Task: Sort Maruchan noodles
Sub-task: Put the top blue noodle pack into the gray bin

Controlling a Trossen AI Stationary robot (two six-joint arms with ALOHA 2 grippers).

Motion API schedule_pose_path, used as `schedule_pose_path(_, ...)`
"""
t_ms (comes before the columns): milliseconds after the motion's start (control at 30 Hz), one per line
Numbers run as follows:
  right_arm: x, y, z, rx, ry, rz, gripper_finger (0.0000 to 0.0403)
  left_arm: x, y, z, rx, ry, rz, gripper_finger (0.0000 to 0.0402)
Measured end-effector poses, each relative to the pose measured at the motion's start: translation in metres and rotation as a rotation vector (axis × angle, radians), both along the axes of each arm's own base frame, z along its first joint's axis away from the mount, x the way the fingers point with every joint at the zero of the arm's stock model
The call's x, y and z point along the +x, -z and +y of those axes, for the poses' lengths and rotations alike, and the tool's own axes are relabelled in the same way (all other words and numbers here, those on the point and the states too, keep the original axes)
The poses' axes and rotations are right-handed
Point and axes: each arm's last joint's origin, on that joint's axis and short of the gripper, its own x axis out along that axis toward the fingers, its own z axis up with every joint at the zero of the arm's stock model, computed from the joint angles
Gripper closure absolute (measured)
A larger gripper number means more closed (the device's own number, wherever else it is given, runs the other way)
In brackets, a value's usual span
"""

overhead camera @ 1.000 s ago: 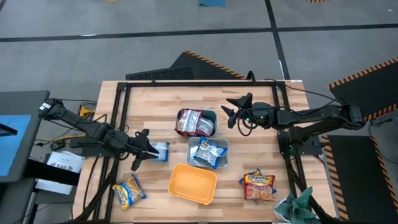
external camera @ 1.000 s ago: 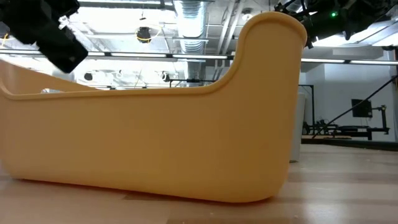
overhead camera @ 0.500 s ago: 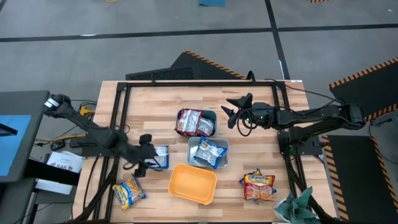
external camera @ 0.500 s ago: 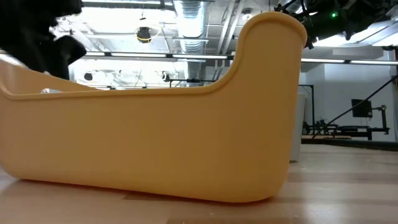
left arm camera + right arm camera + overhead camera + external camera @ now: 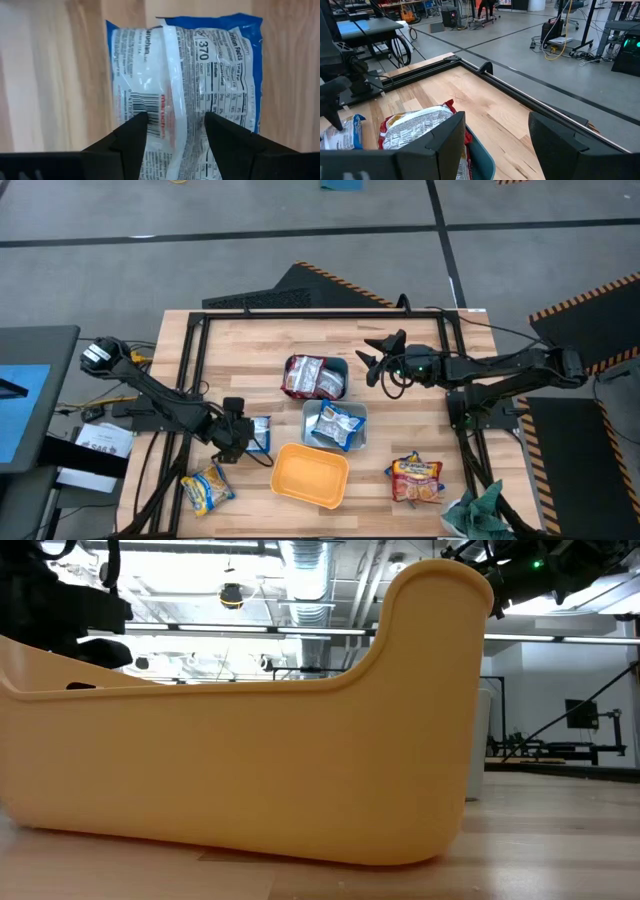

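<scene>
Left gripper [image 5: 175,131] over blue packet [image 5: 185,80] on table [image 5: 240,355], fingers spread astride it. Right gripper [image 5: 372,360] idle far right, fingers spread.

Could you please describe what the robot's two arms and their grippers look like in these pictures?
Both arms are dark, slim and jointed. The left arm has a pale round cap at one joint. The right arm shows a small green light and a looping black cable. Each gripper has two flat, black, tapered fingers.

The table [image 5: 250,340] is pale, smooth wood with visible grain. The blue-white packet [image 5: 185,85] is glossy, crinkled plastic. The orange tub [image 5: 250,770] looks like smooth, matt plastic.
</scene>
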Motion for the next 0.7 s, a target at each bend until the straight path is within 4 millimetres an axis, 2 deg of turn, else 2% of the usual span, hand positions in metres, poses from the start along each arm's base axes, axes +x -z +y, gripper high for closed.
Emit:
schedule_pose_path(267, 0.0, 0.0, 0.0, 0.0, 0.0, 0.0, 0.0163, 0.004, 0.006, 0.001, 0.04, -0.029, 0.012, 0.0214)
schedule_pose_path(367, 0.0, 0.0, 0.0, 0.0, 0.0, 0.0, 0.0163, 0.006, 0.009, 0.003, 0.065, -0.067, 0.005, 0.023)
schedule_pose_path(467, 0.0, 0.0, 0.0, 0.0, 0.0, 0.0, 0.0163, 0.007, 0.009, 0.005, 0.073, -0.083, 0.007, 0.0283)
schedule_pose_path(567, 0.0, 0.0, 0.0, 0.0, 0.0, 0.0, 0.0163, 0.007, 0.009, 0.008, 0.071, -0.109, 0.015, 0.0371)
schedule_pose_path(700, 0.0, 0.0, 0.0, 0.0, 0.0, 0.0, 0.0163, 0.005, -0.005, 0.01, 0.083, -0.13, 0.059, 0.0397)
